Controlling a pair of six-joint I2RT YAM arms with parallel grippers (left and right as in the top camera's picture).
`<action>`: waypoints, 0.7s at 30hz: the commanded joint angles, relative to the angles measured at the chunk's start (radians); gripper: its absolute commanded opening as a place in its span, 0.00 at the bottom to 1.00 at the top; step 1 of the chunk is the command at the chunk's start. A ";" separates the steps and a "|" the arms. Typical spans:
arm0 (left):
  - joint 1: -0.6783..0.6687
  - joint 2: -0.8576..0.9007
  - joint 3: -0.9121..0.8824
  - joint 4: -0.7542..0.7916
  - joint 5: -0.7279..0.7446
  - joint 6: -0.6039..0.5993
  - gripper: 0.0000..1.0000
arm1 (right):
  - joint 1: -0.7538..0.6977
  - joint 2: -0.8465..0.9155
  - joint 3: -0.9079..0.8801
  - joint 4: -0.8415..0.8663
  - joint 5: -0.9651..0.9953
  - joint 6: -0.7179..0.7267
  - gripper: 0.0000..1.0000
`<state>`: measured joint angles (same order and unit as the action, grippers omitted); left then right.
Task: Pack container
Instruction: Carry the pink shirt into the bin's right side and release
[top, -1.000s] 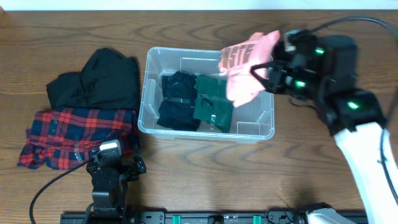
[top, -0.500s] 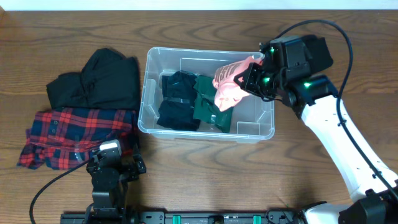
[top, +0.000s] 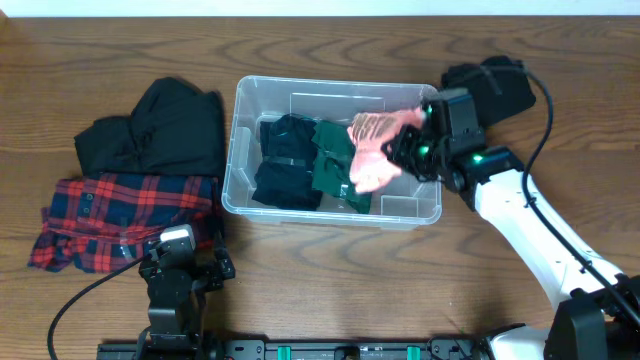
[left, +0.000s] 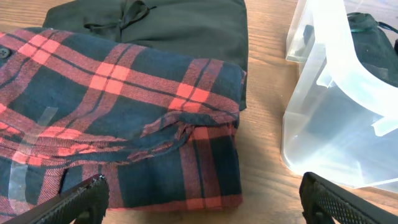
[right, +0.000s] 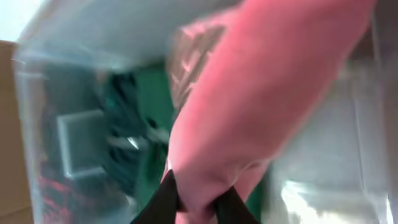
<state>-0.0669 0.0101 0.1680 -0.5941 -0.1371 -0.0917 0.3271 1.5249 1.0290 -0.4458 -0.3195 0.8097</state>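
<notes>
Clear, colourless rectangular plastic container (top: 300, 84) with rounded corners and rolled rim; sits mid-table on brown wooden table (top: 400, 280), free all round. Holds folded black garment (top: 285, 160) and dark green garment (top: 335, 165), touching; bare floor at right end. Above that end, right gripper (right: 196, 202) pinched on crumpled pink cloth (top: 372, 150). Left gripper (left: 205, 202) spread wide near red plaid shirt (top: 120, 215).

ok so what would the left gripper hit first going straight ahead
Probably the plaid shirt: its near corner lies just ahead of the open left gripper. The clear bin sits off to the right, out of that line.
</notes>
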 joint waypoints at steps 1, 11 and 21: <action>0.005 -0.007 -0.013 0.002 -0.005 0.013 0.98 | 0.021 -0.008 -0.014 -0.043 -0.047 -0.010 0.18; 0.005 -0.007 -0.013 0.002 -0.005 0.013 0.98 | 0.056 -0.215 0.021 -0.096 0.142 -0.190 0.34; 0.005 -0.007 -0.013 0.002 -0.005 0.013 0.98 | 0.079 -0.250 0.040 -0.187 0.286 -0.315 0.07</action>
<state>-0.0669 0.0101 0.1680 -0.5941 -0.1371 -0.0917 0.3809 1.2415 1.0569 -0.6273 -0.0811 0.5598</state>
